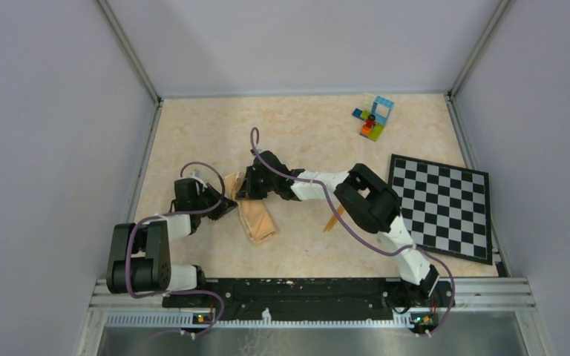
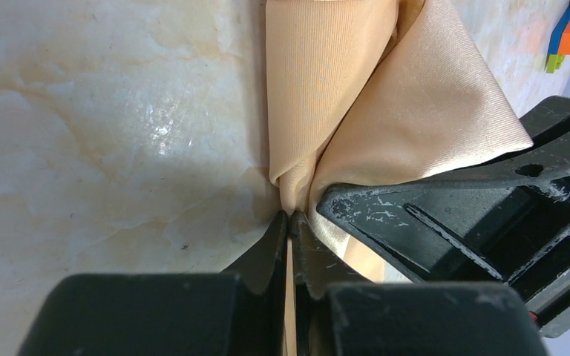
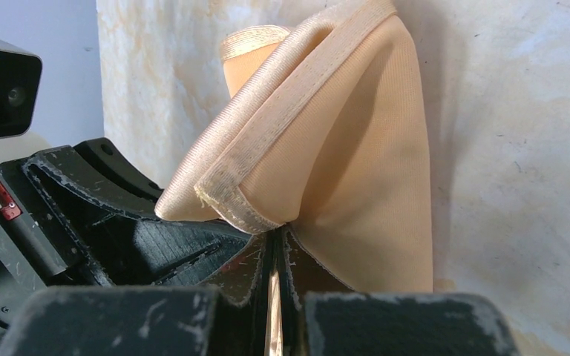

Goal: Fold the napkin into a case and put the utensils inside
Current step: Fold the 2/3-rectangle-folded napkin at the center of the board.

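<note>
One napkin (image 1: 260, 222), bunched between two grippers. Edge pinched tight by left gripper (image 2: 289, 222), jaws almost closed. Fold pinched by right gripper (image 3: 276, 236), jaws closed. Two orange utensils (image 1: 332, 219) seen, well right of both.

Black-white arms (image 1: 319, 180), purple cables (image 1: 252, 141); left claw (image 2: 289, 222), right claw (image 3: 276, 239) scuffed.

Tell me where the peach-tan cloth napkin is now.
Top view: the peach-tan cloth napkin lies left of centre, pinched between the left gripper and the right gripper.
</note>
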{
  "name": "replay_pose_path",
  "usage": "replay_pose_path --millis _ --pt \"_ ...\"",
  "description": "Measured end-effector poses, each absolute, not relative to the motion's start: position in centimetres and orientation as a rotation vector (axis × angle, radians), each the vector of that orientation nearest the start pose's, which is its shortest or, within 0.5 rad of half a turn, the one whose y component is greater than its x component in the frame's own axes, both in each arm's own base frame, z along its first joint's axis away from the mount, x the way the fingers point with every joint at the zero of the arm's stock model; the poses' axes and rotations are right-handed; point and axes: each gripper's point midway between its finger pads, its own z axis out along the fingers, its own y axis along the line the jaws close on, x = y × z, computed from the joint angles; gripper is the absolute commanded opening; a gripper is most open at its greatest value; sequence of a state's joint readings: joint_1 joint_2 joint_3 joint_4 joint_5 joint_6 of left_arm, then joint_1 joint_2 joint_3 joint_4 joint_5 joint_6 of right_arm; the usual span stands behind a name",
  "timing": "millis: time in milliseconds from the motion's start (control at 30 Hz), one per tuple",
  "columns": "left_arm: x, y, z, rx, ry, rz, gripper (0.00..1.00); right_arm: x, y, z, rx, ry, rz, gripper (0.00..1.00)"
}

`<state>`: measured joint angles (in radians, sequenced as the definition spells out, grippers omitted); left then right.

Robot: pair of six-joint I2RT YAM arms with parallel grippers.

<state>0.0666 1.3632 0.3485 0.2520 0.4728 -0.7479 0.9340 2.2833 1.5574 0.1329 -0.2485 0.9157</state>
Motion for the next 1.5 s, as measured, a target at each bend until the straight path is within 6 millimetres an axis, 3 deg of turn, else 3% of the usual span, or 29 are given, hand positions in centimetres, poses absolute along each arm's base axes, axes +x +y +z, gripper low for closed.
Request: replay_pose_path --millis 167,467,633,767,900,1067,1167,1367,1500 --pt "28.5 -8.5 2.4 -0.709 2.297 -0.872 0.13 29.4 52.5 3.9 -0.187 2.462 1.232 0.00" --pt "27.5 -8.2 4.1 -0.648 2.296 -0.830 0.48 29.0 52.0 3.3 -0.261 2.458 1.246 0.00" --pt "26.8 -9.1 4.7 -0.617 2.305 -0.893 0.53 29.1 51.8 3.4 -0.285 2.459 1.267 0.00" --pt "25.9 -10.2 3.6 -0.607 2.361 -0.940 0.59 29.1 51.9 3.8 -0.285 2.455 1.300 0.00" --pt "26.1 -11.1 3.6 -0.575 2.366 -0.973 0.56 28.9 52.1 4.1 -0.275 2.455 1.330 0.00" --pt "26.7 -11.4 2.9 -0.593 2.397 -0.931 0.31 28.8 52.3 4.4 -0.255 2.458 1.357 0.00" --pt "27.1 -11.2 2.4 -0.616 2.419 -0.910 0.22 28.8 52.3 4.5 -0.249 2.461 1.363 0.00" --pt "27.3 -11.0 2.2 -0.623 2.421 -0.872 0.17 28.6 52.2 4.3 -0.285 2.458 1.350 0.33" --pt "27.3 -11.0 2.1 -0.622 2.421 -0.868 0.16 29.1 51.5 4.4 -0.348 2.439 1.318 0.43"
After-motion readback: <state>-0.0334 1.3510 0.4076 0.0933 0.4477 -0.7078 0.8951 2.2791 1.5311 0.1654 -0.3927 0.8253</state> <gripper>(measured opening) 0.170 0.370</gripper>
